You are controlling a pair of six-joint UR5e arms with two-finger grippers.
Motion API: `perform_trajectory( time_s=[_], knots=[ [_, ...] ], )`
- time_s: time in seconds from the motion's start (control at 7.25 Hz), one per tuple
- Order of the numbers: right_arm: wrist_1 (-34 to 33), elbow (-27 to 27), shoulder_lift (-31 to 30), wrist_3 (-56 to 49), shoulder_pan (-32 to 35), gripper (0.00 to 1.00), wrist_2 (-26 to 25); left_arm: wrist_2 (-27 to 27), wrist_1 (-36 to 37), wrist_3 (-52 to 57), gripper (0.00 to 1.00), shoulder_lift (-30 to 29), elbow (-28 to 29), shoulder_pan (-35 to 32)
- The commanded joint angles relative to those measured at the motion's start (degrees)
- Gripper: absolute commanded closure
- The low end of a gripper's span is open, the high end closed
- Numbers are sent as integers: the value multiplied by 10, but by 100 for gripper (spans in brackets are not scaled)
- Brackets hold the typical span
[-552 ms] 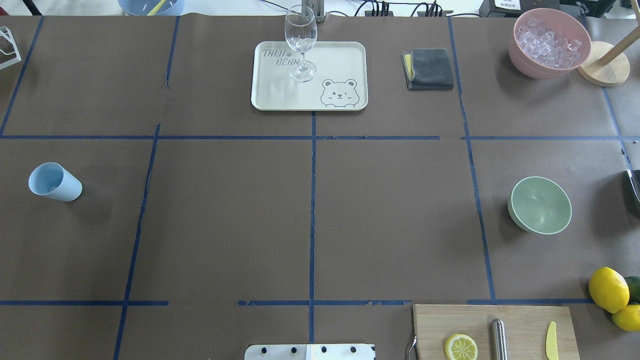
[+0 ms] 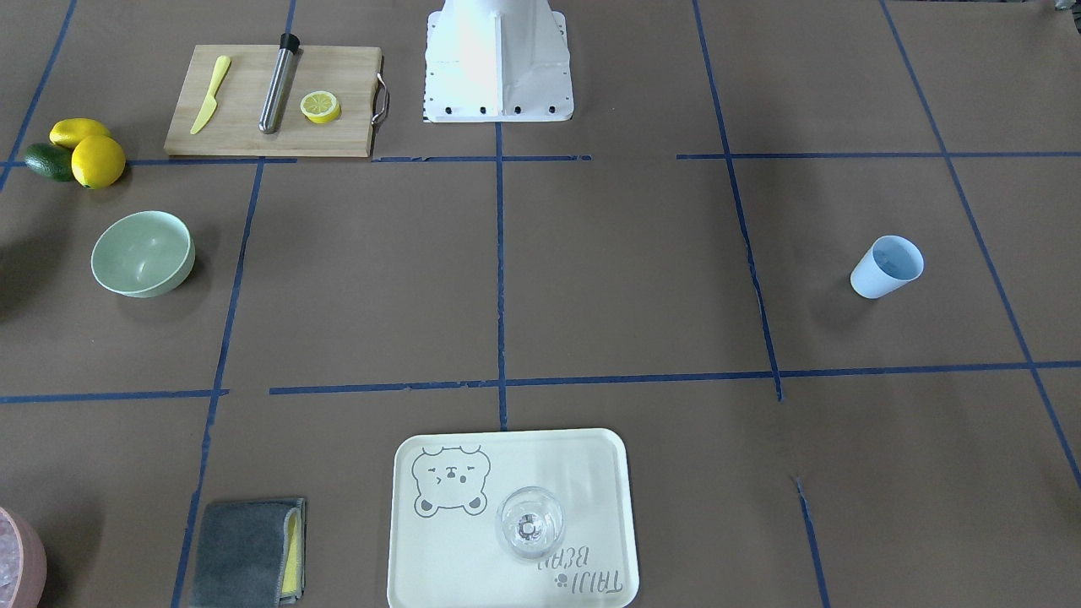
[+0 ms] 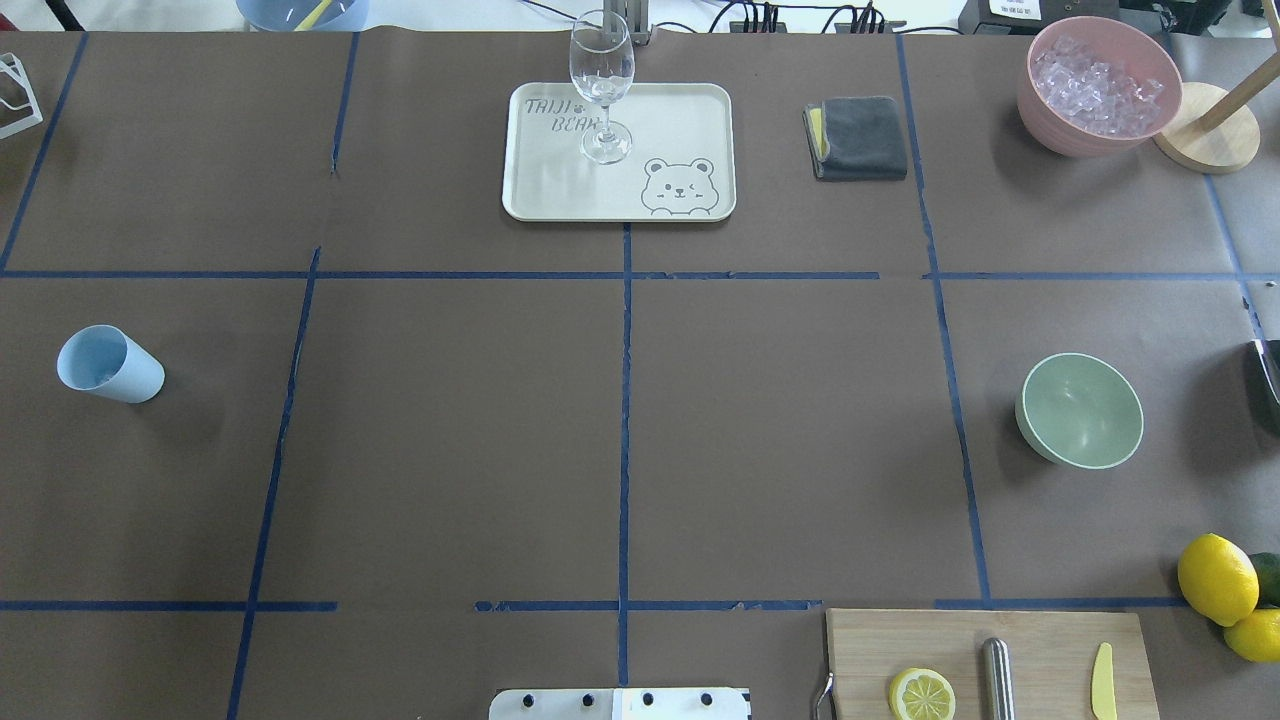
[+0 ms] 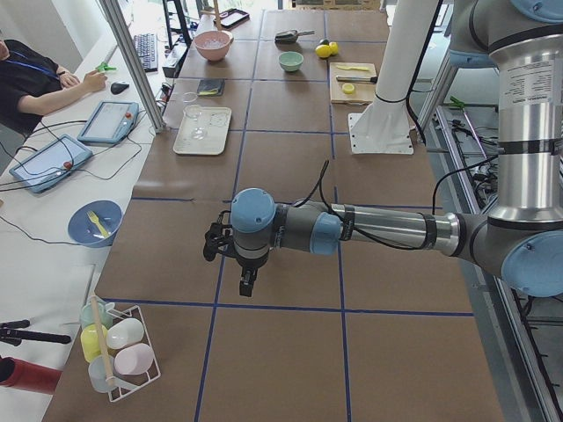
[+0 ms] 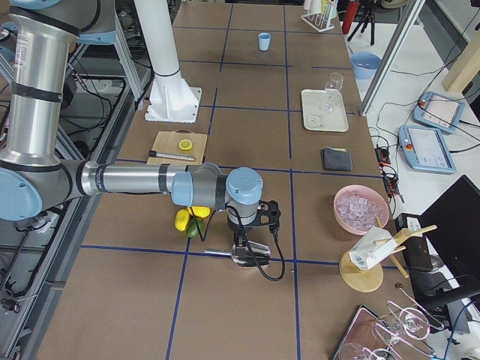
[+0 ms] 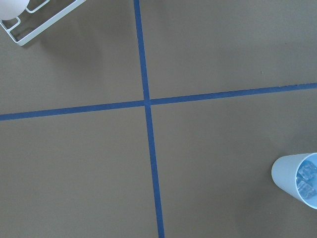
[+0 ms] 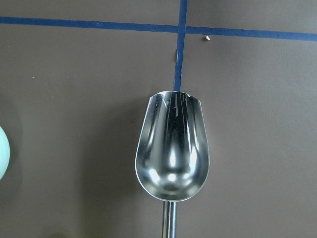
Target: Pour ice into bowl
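- The ice [image 6: 307,169] you want sits as a few clear cubes in the bottom of the cup [image 3: 135,380]. The cup stands on the robot's left side of the desk [image 3: 450,450].
- The bowl [image 3: 1080,410] is empty and stands on the right side, well apart from the cup.
- A heap of cubes also fills the pink container [image 3: 1070,145] at the far right corner. Pouring suits the cup better, I judge.
- The left claw [image 4: 249,283] hangs above the desk near the cup, not over it. Its wrist view catches the cup only at the lower right edge. You cannot tell from these views whether it is spread or pressed together.
- The right claw [image 5: 241,241] hovers over the scoop [image 7: 172,153], which lies just beside the bowl. Its state cannot be told either.
- Expect the cup to be light and thin-walled, likely plastic that gives under a hard squeeze. Its wall is smooth and tapered, so it may slip.
- Take it across the middle of the wall, below the rim, with moderate force. That keeps the mouth free for pouring.
- The cubes are hard and probably slick, so they will likely slide out all at once. Tip slowly, with the rim low over the bowl's middle.
- The bowl looks light and could skid or let cubes bounce out. Avoid knocking it with the cup.
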Motion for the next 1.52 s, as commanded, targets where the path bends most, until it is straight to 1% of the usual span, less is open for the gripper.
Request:
perform_trajectory(
  time_s=[0.0, 0.14, 0.28, 0.41, 0.55, 0.83, 0.97, 1.1, 1.24, 1.38],
  knots=[
    [0, 4, 6, 3, 0, 0, 5, -1, -1, 0, 0, 0, 0, 0],
    [20, 9, 9, 4, -3, 0, 7, -1, -1, 0, 0, 0, -2, 0],
    [74, 6, 24, 3, -4, 0, 2, -1, -2, 0, 0, 0, -3, 0],
    [97, -10, 51, 6, -4, 0, 8, -1, -2, 0, 0, 0, -3, 0],
    [97, -10, 58, 14, -4, 0, 21, -1, -3, 0, 0, -1, -3, 0],
    [141, -3, 57, 10, -15, 0, 27, -1, -3, 0, 0, -1, -4, 1],
    [199, -4, 55, 22, -35, 0, 29, -1, -3, 0, 0, -1, -4, 0],
    [225, -4, 57, 25, -74, 0, 31, -1, -3, 0, 0, -1, -3, 0],
    [239, -5, 62, 40, -131, 0, 31, -1, -3, 0, 0, -1, -3, 1],
    [242, -3, 63, 93, -172, 0, 29, -1, -3, 0, 0, -1, -3, 1]
  ],
)
